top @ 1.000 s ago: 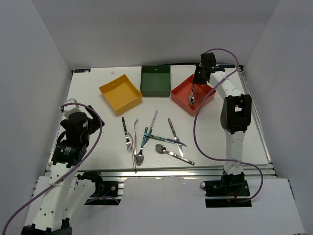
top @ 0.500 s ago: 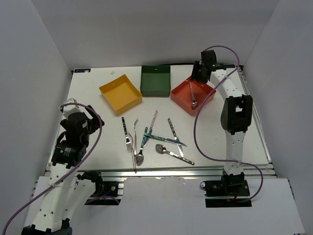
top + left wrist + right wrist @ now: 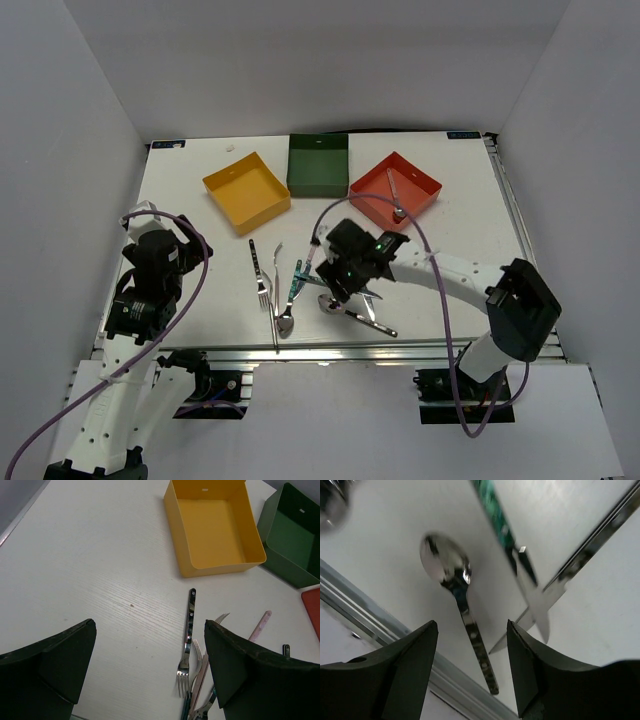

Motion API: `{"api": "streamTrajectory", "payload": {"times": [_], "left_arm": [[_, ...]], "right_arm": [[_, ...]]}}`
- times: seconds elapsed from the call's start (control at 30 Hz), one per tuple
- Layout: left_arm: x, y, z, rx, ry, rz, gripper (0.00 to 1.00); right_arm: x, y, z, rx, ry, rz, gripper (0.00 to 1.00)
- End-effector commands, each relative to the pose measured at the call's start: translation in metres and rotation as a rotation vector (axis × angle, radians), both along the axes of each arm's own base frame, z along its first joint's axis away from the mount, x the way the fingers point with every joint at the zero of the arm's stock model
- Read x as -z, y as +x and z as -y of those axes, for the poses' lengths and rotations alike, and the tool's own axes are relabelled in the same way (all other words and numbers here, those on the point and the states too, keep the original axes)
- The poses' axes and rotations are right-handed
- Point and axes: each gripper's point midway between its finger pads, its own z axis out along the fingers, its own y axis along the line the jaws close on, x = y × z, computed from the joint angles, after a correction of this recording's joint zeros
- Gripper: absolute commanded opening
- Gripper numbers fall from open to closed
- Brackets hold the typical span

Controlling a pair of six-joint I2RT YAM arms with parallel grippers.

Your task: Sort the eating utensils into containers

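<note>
Right gripper (image 3: 338,288) swung away from the red tray (image 3: 424,180), leaving a spoon (image 3: 397,198) inside, and now hovers over a second spoon (image 3: 445,566) on the table (image 3: 200,230), jaws parted, holding nothing. Left gripper (image 3: 150,627) is spread wide and empty to the left of a fork (image 3: 187,640).

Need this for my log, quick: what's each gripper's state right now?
Left gripper: open, holding nothing.
Right gripper: open, holding nothing, above a silver metal spoon.
</note>
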Motion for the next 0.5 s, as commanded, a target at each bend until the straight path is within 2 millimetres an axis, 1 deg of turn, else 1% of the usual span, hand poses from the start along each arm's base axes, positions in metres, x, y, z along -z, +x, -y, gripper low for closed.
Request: {"api": "streamTrajectory", "payload": {"times": [0.0, 0.03, 0.1, 0.13, 0.23, 0.3, 0.33, 0.47], "left_arm": [[-0.002, -0.001, -0.002, -0.013, -0.001, 0.011, 0.98], [-0.002, -0.001, -0.002, -0.013, 0.000, 0.010, 0.98], [-0.002, -0.001, -0.003, -0.017, 0.000, 0.011, 0.98], [-0.002, -0.001, -0.004, -0.019, 0.000, 0.012, 0.98], [-0.003, -0.001, -0.004, -0.022, 0.000, 0.014, 0.98], [-0.002, -0.002, -0.004, -0.024, 0.000, 0.013, 0.98], [-0.002, -0.002, -0.004, -0.023, 0.000, 0.013, 0.98], [0.000, 0.000, -0.004, -0.023, 0.002, 0.003, 0.98]], "right_arm": [[0.025, -0.020, 0.031, 0.026, -0.164, 0.004, 0.63], [0.032, -0.029, 0.039, 0.022, -0.202, -0.012, 0.62], [0.039, -0.038, 0.044, 0.024, -0.231, -0.026, 0.62], [0.046, -0.044, 0.049, 0.019, -0.245, -0.046, 0.62], [0.061, -0.053, 0.055, 0.009, -0.261, -0.066, 0.62], [0.066, -0.055, 0.056, 0.001, -0.263, -0.079, 0.60], [0.068, -0.056, 0.052, -0.006, -0.250, -0.083, 0.60], [0.076, -0.059, 0.049, -0.028, -0.254, -0.078, 0.57]]}}
